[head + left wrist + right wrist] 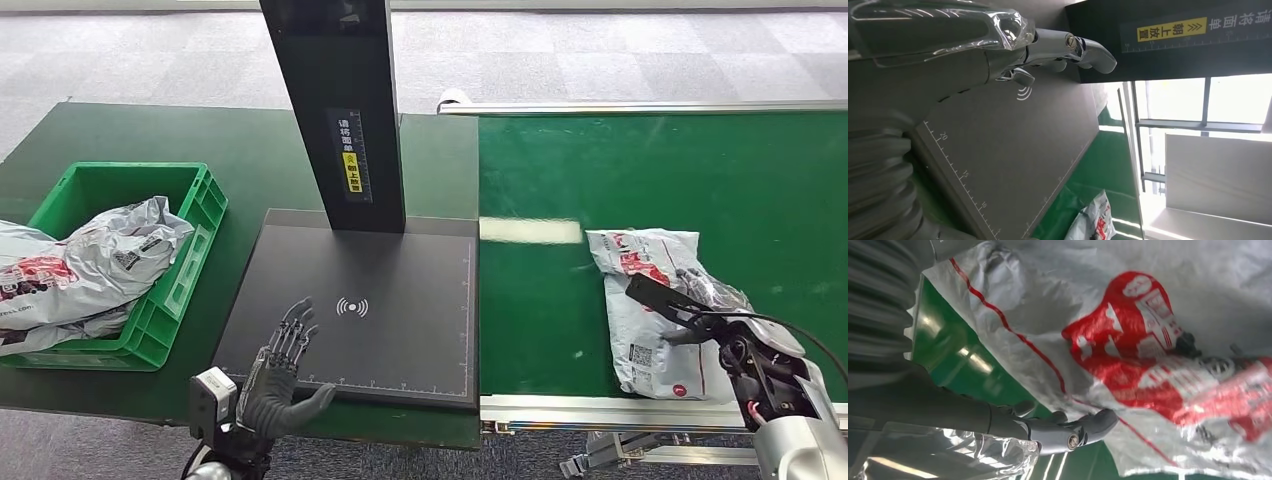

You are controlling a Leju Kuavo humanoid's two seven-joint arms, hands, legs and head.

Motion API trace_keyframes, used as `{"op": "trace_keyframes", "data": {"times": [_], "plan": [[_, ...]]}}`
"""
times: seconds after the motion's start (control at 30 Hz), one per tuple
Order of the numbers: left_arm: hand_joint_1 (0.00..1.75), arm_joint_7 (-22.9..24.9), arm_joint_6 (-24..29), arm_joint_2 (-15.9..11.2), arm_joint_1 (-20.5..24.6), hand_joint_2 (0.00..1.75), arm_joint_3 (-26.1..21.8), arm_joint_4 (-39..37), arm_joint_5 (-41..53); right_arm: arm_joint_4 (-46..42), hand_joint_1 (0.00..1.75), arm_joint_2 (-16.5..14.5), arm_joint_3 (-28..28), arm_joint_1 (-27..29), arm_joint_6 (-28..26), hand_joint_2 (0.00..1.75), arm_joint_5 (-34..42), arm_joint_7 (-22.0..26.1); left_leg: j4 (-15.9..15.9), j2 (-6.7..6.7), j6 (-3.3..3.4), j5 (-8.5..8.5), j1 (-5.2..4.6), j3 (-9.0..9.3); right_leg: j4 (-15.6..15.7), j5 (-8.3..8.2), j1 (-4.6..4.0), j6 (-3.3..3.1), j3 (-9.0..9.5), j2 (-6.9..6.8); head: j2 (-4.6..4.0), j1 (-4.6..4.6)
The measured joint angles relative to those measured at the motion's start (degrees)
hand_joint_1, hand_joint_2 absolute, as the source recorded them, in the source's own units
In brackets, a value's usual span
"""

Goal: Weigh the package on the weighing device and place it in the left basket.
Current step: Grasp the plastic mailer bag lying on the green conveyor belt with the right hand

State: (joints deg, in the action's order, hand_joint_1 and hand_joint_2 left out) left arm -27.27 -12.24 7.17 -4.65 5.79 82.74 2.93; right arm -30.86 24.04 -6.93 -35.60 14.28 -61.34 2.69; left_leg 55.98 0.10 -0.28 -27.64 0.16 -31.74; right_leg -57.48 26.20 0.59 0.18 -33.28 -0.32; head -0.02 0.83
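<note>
A grey-and-red package (655, 310) lies flat on the green conveyor belt (760, 190), near the belt's front edge and about midway along its visible length. The right hand (690, 310) is over it, dark fingers (660, 295) stretched across the package's top; the right wrist view shows the thumb (1088, 426) close against the wrapping, but I cannot tell whether the hand actually grips it.

The left hand (285, 365) hovers at the front-left corner of the black weighing device (370, 320), fingers apart and extended — holding nothing. The device's dark post (335, 110) rises from its back edge, with a yellow label (350, 160) on it.

The green basket (200, 200) sits at the left end of the green table (130, 135), just beside the weighing device, with other grey packages (90, 265) already heaped in it and spilling over its left rim.
</note>
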Motion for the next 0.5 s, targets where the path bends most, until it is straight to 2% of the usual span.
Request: {"op": "trace_keyframes", "data": {"times": [0.2, 0.33, 0.5], "plan": [[0.00, 0.4, 0.3, 0.0, 0.9, 1.75, 0.0, -0.8, -0.2, 0.0, 0.00, 2.7, -5.9, 0.8, 5.8, 1.75, 2.1, 4.0, 0.0, -0.02, 0.00, 0.00, 0.01, 0.02, 0.0, 0.00, -0.01, 0.00, 0.01, -0.01, 0.00, 0.01], [0.00, 0.4, 0.3, 0.0, 0.9, 1.75, -0.1, -1.0, -0.5, -1.9, 1.75, 4.5, -8.6, 1.8, 7.3, 1.75, 4.9, 3.8, 0.0, -0.02, 0.00, 0.00, 0.01, 0.02, 0.0, 0.01, -0.01, 0.01, 0.02, -0.02, 0.00, 0.00], [0.00, 0.5, 0.3, 0.0, 0.8, 1.75, -0.1, -1.0, -0.7, -4.3, 1.75, 4.8, -10.1, 3.7, 4.7, 1.75, 7.5, 1.1, 0.0, -0.02, 0.01, -0.01, 0.01, 0.02, 0.0, 0.02, -0.01, 0.01, 0.04, -0.02, 0.00, 0.01]]}}
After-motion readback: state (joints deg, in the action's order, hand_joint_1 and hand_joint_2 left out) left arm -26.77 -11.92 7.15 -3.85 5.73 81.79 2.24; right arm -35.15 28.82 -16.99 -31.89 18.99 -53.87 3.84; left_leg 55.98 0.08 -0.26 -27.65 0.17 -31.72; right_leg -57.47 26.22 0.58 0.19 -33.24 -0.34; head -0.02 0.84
